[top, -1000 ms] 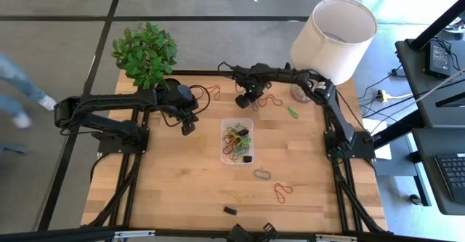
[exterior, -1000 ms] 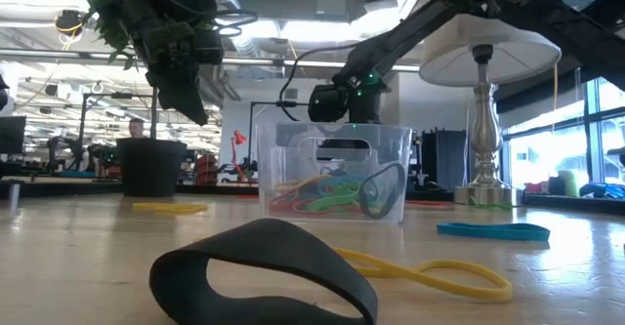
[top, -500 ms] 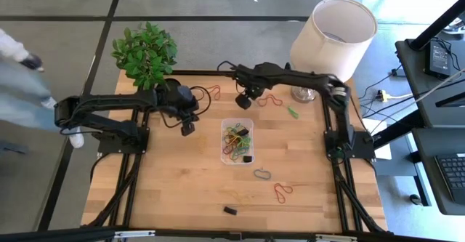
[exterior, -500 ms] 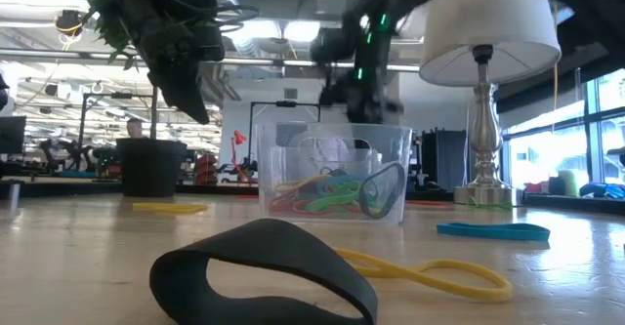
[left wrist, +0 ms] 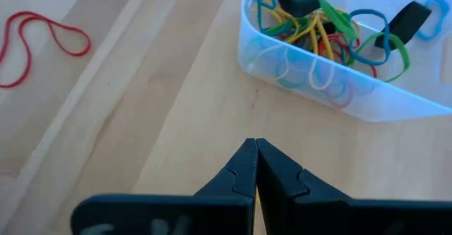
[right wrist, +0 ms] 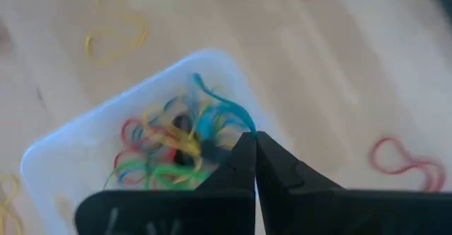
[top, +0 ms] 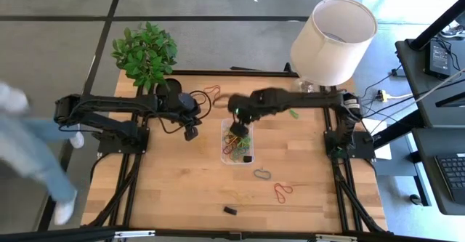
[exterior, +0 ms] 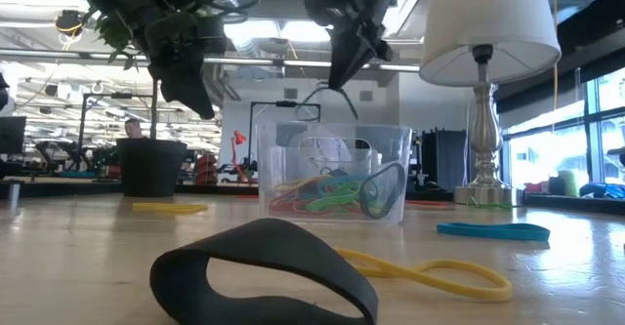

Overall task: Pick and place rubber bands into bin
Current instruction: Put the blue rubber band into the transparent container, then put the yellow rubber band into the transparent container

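The clear bin [top: 237, 153] stands mid-table with several coloured rubber bands [left wrist: 318, 30] lying in it. My right gripper [top: 237, 120] hangs above the bin's far end, shut on a thin blue band [right wrist: 212, 108]. My left gripper [top: 191, 134] hovers shut over bare wood left of the bin [left wrist: 318, 94], holding nothing. Loose bands lie flat on the table: red [top: 211, 91], green [top: 292, 113], grey [top: 261, 174], red [top: 282, 191]. My right gripper pinches one end of the blue band [right wrist: 245, 127] between its two fingertips. The fingers come from above, slanting down. The band hangs slack below them as a small loop [exterior: 329, 97], clear of the bin's rim [exterior: 332, 127].
A potted plant [top: 145, 53] stands at the far left corner and a lamp [top: 334, 38] at the far right. A black band [exterior: 259, 271], a yellow one [exterior: 430, 271] and a teal one [exterior: 493, 230] lie near the front. A person walks past the table's left side.
My right gripper has risen from the tabletop near the far edge and swung toward the near edge to above the bin's far end, a thin band now hanging from its tips.
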